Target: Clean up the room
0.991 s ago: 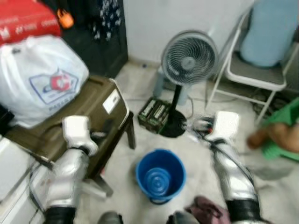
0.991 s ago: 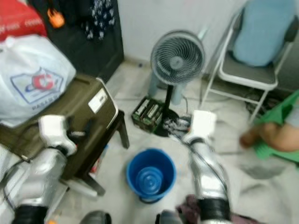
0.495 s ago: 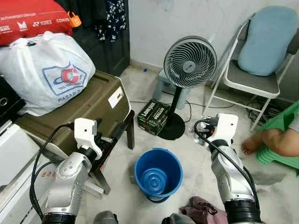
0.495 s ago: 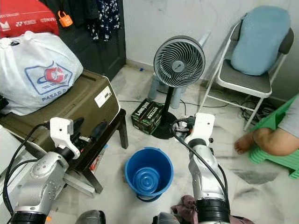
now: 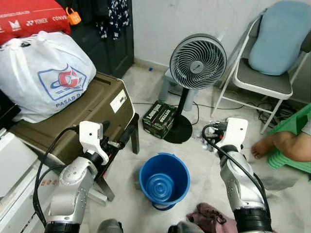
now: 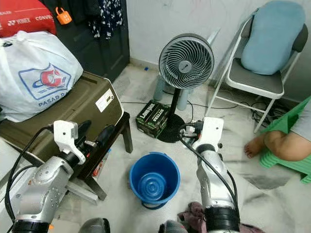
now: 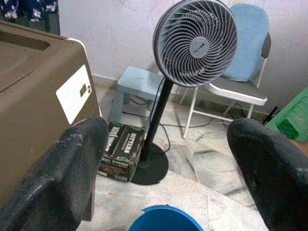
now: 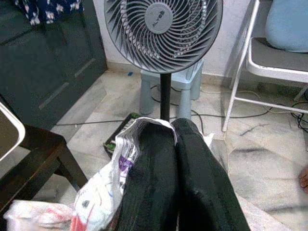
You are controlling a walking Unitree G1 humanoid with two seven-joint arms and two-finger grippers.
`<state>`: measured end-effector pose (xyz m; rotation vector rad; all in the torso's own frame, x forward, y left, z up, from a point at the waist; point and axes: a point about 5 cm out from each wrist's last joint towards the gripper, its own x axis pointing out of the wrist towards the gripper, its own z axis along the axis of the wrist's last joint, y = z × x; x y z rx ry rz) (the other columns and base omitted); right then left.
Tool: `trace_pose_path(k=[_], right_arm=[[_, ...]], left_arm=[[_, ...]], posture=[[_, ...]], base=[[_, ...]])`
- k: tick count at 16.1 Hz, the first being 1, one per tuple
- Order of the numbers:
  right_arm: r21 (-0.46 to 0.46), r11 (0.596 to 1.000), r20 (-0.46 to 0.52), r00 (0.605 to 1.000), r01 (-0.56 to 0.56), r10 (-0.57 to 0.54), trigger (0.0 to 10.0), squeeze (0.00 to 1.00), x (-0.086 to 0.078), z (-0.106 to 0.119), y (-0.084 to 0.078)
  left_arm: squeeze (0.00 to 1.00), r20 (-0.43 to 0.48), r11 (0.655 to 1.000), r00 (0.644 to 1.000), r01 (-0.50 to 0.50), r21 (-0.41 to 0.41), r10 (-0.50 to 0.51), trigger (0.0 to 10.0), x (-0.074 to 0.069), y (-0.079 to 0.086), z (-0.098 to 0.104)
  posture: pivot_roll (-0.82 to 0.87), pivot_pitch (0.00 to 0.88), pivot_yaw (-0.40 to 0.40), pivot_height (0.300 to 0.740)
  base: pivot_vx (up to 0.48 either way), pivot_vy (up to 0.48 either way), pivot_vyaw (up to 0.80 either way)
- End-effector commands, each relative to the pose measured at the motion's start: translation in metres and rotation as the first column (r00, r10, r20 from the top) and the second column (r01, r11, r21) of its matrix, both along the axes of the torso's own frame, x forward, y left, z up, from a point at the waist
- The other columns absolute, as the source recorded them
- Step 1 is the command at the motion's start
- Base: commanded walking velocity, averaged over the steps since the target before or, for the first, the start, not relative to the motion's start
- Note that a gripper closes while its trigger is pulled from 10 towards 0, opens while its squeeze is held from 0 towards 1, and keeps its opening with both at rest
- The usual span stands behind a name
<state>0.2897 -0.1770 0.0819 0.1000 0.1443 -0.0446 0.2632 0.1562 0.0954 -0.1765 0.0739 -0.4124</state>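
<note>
Wrapper clamped in right gripper fingers, left gripper fingers apart; next, likely drop into blue bucket.

Both silver arms are bent and raised forward. The left gripper points ahead with its two black fingers spread wide apart. The right gripper has its fingers pressed together, pinching a crumpled wrapper.
</note>
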Motion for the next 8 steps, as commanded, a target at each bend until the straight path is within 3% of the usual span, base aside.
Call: trace_pose_path(k=[1,5,8], right_arm=[[-0.003,1.0,0.011,1.0,-0.007,0.007,10.0,0.0,0.0022,0.0028,0.0014],[-0.001,1.0,0.01,1.0,-0.005,0.005,10.0,0.0,0.0021,0.0026,0.0014],[-0.001,1.0,0.007,1.0,-0.007,0.007,10.0,0.0,0.002,0.0023,0.0014]], left_arm=[[0.0,-0.002,1.0,1.0,0.003,-0.002,-0.003,10.0,-0.001,0.0002,0.0008],[0.0,-0.001,1.0,1.0,0.004,-0.003,-0.004,10.0,-0.0003,-0.0007,0.0015],[0.0,-0.006,1.0,1.0,0.006,0.003,-0.006,10.0,-0.0007,-0.0011,0.0009]], posture=[[-0.02,0.07,-0.046,0.74],[-0.02,0.07,-0.045,0.74],[-0.02,0.07,-0.046,0.74]], base=[[0.262,0.0,0.61],[0.067,0.0,0.52],[0.0,0.0,0.0]])
